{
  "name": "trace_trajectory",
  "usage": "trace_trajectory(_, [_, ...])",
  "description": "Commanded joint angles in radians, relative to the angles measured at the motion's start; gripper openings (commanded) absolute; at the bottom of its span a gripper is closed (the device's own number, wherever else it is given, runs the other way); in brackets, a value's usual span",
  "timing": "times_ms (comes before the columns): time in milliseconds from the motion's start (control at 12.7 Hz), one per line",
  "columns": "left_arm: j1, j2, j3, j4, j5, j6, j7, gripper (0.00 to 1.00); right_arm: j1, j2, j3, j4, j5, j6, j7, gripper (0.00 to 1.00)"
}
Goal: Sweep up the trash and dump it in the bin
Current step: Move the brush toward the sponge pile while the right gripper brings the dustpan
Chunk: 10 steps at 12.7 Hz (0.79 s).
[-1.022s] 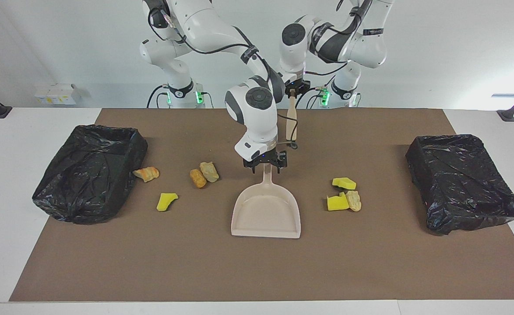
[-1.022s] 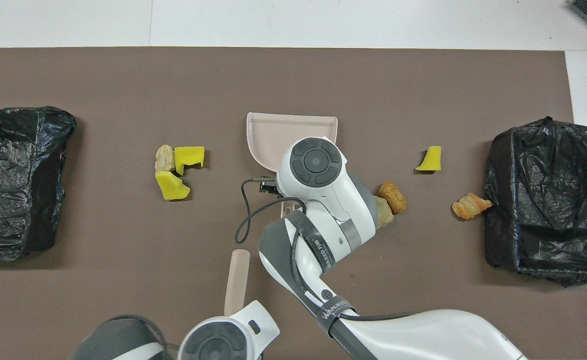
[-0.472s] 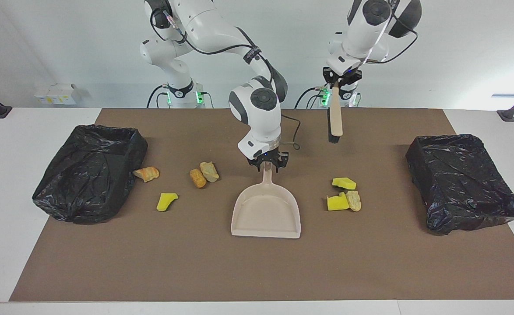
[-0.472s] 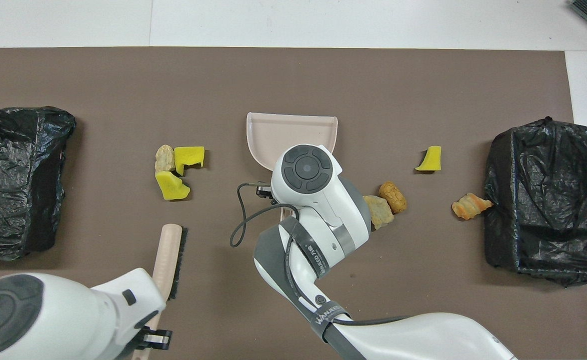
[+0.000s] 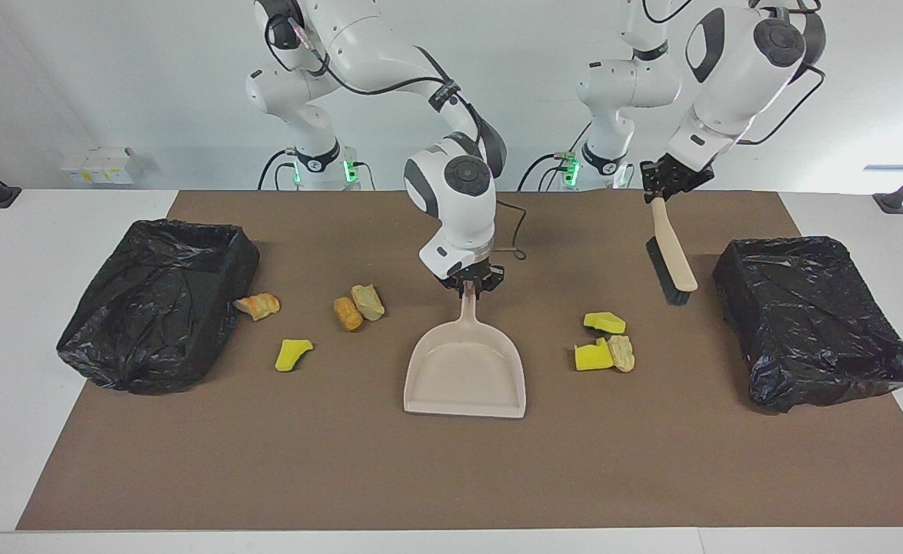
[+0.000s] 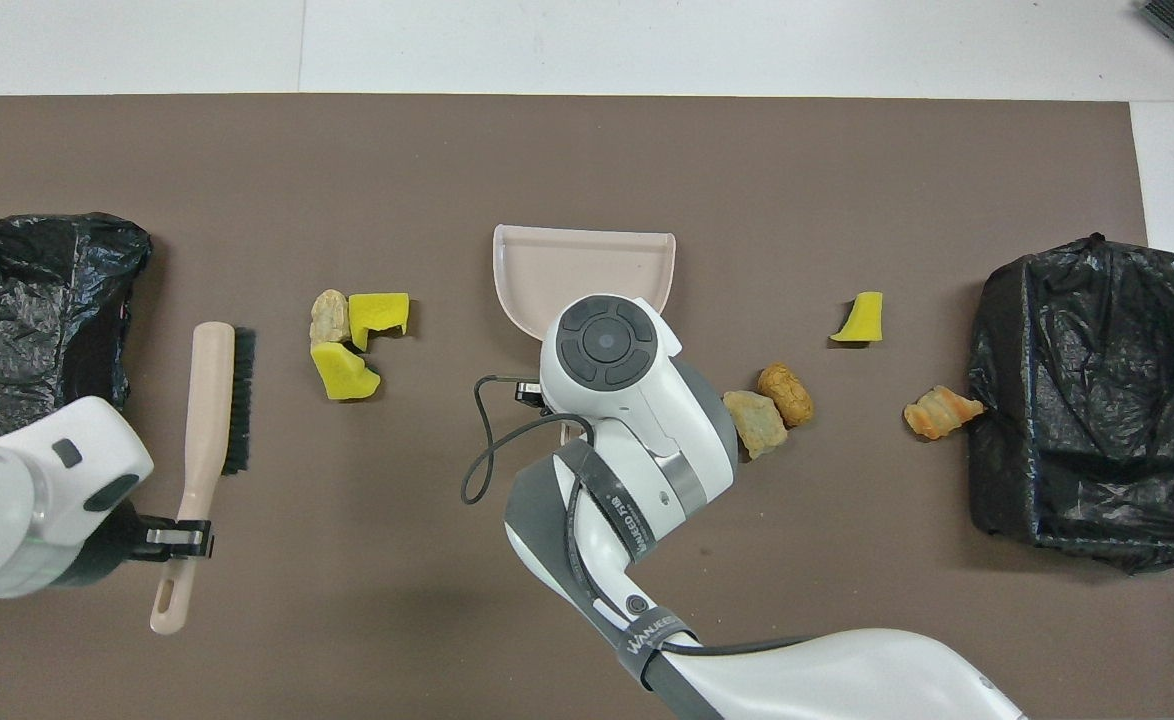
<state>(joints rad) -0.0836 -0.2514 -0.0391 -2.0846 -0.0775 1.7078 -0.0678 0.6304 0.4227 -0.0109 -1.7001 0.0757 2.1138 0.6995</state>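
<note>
My right gripper (image 5: 468, 286) is shut on the handle of the beige dustpan (image 5: 465, 377), which lies flat mid-mat; the arm hides the grip in the overhead view, where the pan (image 6: 582, 262) shows. My left gripper (image 5: 665, 191) is shut on the handle of a beige brush (image 5: 671, 255) with black bristles, held tilted over the mat beside the bin at the left arm's end; it also shows in the overhead view (image 6: 212, 400). Three trash chunks (image 5: 604, 342) lie between brush and dustpan. Several more chunks (image 5: 358, 306) lie toward the right arm's end, one (image 5: 258, 305) against that bin.
A black-bagged bin (image 5: 813, 319) stands at the left arm's end of the brown mat, and another (image 5: 159, 304) at the right arm's end. A cable (image 6: 482, 440) loops above the mat beside the right wrist.
My left arm has swung the brush from the mat's middle near the robots out toward the left arm's end. My right gripper has narrowed onto the dustpan handle; the pan barely moved.
</note>
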Motion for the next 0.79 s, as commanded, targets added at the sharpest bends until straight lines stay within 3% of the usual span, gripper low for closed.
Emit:
trace_trajectory(0, [0.053,0.127,-0.015,0.107,0.021,0.073,0.0,0.0,-0.009,-0.06,-0.003,-0.009,0.006,-0.046,-0.049,0.0])
trace_trajectory(236, [0.061,0.205,-0.013,0.104,0.021,0.139,-0.003,0.0,-0.04,-0.139,-0.003,-0.01,0.021,-0.089,-0.216,0.0])
trace_trajectory(550, [0.071,0.21,-0.015,0.034,0.018,0.154,-0.029,0.0,-0.098,-0.167,-0.008,-0.009,0.012,-0.193,-0.616,0.0])
trace_trajectory(707, [0.061,0.21,-0.015,-0.04,0.018,0.221,-0.064,0.0,-0.132,-0.171,-0.006,-0.012,0.003,-0.231,-0.838,0.0])
